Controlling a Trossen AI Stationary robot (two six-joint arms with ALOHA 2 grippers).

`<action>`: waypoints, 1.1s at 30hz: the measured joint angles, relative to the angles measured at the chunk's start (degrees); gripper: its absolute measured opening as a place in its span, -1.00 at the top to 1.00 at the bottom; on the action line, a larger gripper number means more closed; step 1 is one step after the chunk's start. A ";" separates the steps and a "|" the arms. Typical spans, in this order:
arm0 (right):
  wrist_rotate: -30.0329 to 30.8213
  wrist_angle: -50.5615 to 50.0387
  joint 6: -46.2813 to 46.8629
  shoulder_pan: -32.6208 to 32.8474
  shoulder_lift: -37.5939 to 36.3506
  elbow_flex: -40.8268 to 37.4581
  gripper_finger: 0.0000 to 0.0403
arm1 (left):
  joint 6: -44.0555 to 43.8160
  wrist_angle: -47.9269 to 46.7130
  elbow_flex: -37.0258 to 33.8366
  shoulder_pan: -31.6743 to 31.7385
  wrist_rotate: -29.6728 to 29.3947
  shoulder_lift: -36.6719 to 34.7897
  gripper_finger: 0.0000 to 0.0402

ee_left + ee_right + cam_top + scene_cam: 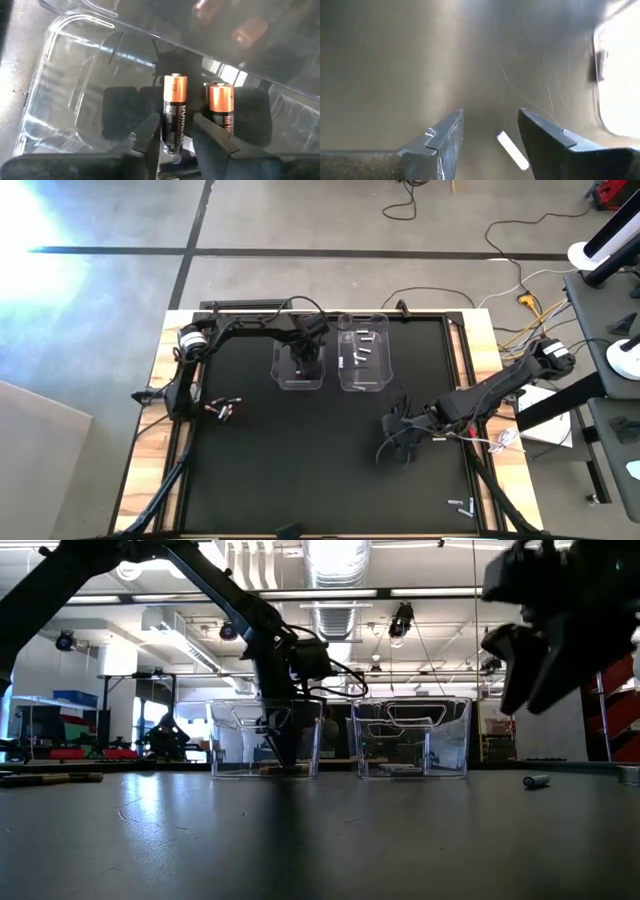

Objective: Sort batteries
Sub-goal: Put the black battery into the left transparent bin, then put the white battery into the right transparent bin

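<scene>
1. Nearest my left wrist camera is a black-and-copper cylindrical battery (174,112) between the two dark fingers (150,135) of the left gripper (303,367).
2. I see the left jaws at a narrow spread, flanking that battery's black lower end; I cannot tell whether they grip it or stand just off it.
3. Just beside it stands a second black-and-copper battery (220,107), upright like the first.
4. From above, I see the left gripper reaching down into the left clear plastic bin (281,376) on the black table (320,470).
5. Beside it, the right clear plastic bin (345,380) holds a few small silvery-white batteries (362,349).
6. A few dark batteries with red marks (224,410) lie on the table near the left arm's base.
7. I see the right gripper (399,442) over the table's right half, well apart from both bins.
8. Its jaws stand apart, holding nothing, with a small silvery-white battery (512,150) on the table below and between them.
9. Another small silvery battery (461,504) lies near the table's front right corner.
</scene>
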 joint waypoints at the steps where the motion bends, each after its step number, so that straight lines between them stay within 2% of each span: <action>1: 0.00 0.03 -0.61 -0.48 0.00 -0.96 0.09 | 0.00 -0.01 -0.02 0.00 0.00 -0.10 0.49; 5: -1.08 0.91 -3.61 -3.01 0.00 -4.96 0.11 | 0.24 0.20 -0.21 0.09 -0.09 -0.90 0.34; 11: -4.69 8.85 -8.73 -8.60 0.00 -10.37 0.08 | 0.37 0.46 -0.34 0.00 0.00 -4.84 0.14; 18: -5.29 14.22 -15.78 -14.38 0.39 -11.99 0.14 | -0.28 3.17 -2.54 -0.31 0.48 -13.24 0.07; 23: -9.75 15.98 -17.28 -17.09 1.62 -12.18 0.23 | -1.45 14.76 -10.64 -0.31 1.42 -22.04 0.07; 29: -10.86 19.58 -19.06 -18.43 7.81 -12.28 0.35 | -4.95 36.99 -26.21 -0.71 5.99 -34.44 0.07; 33: -11.58 20.22 -18.54 -18.87 11.66 -12.06 0.42 | -6.63 48.21 -35.51 -1.32 6.29 -40.99 0.07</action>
